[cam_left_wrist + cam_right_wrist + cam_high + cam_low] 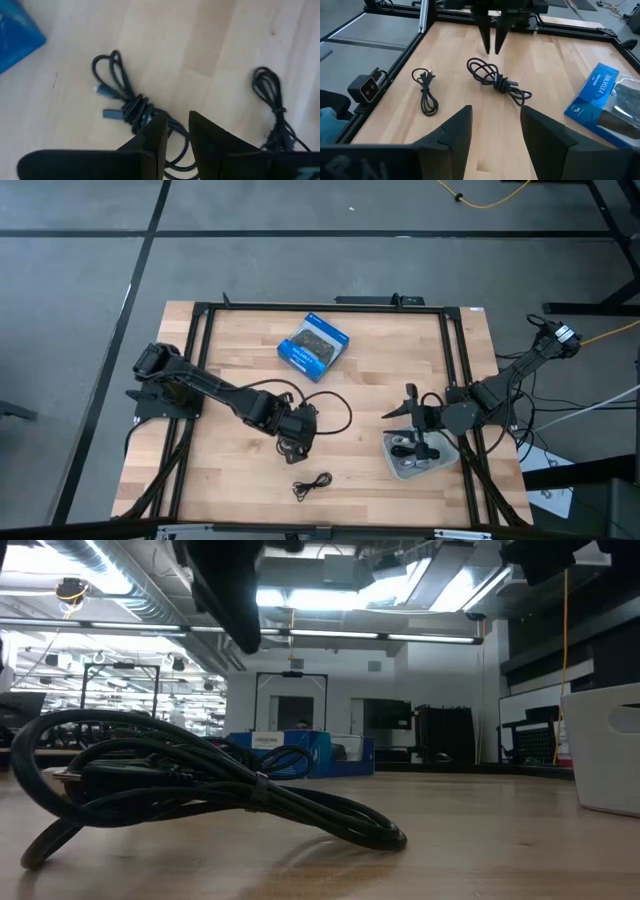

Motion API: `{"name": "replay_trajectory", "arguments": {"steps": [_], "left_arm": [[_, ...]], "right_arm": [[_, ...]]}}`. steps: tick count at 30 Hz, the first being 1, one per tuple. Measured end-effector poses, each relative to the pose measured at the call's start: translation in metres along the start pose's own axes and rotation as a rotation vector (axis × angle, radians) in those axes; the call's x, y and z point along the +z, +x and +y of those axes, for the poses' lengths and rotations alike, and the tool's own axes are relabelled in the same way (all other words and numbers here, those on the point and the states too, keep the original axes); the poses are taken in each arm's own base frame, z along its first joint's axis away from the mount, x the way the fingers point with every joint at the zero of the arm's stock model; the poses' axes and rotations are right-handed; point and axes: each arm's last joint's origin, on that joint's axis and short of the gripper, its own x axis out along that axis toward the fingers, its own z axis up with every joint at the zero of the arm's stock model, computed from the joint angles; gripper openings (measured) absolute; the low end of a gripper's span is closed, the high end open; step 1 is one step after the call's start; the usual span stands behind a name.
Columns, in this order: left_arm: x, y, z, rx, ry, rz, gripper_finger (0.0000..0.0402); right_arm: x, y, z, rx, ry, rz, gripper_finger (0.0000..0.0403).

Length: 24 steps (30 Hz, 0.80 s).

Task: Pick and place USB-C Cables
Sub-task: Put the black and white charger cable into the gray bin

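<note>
Left gripper [492, 42] poised well above the coiled black cable [497, 80] at mid-tabletop [380, 380], jaws narrowly parted, empty. Right gripper [410, 415] above the grey tray [440, 463], jaws parted, empty. Second black cable [312, 485] beyond the coil, away from the blue box [314, 346].
</note>
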Motion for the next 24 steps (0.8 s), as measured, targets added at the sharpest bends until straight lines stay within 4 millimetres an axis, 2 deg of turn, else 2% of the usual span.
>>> {"name": "replay_trajectory", "arguments": {"steps": [5,12,16,24], "left_arm": [[-0.002,0.008,0.002,-0.026,-0.046,0.084,0.0097],[-0.008,0.032,0.004,0.016,-0.104,0.200,0.0145],[-0.008,0.036,0.003,0.032,-0.115,0.191,0.0155],[-0.015,0.056,0.005,0.118,-0.155,0.260,0.0157]], "right_arm": [[-0.001,0.000,0.000,-0.001,-0.003,0.006,0.0171],[-0.003,0.000,0.000,0.004,-0.014,0.029,0.0171],[-0.005,0.001,0.000,0.002,-0.023,0.045,0.0171],[-0.006,0.001,0.000,0.005,0.000,0.062,0.0171]]}}
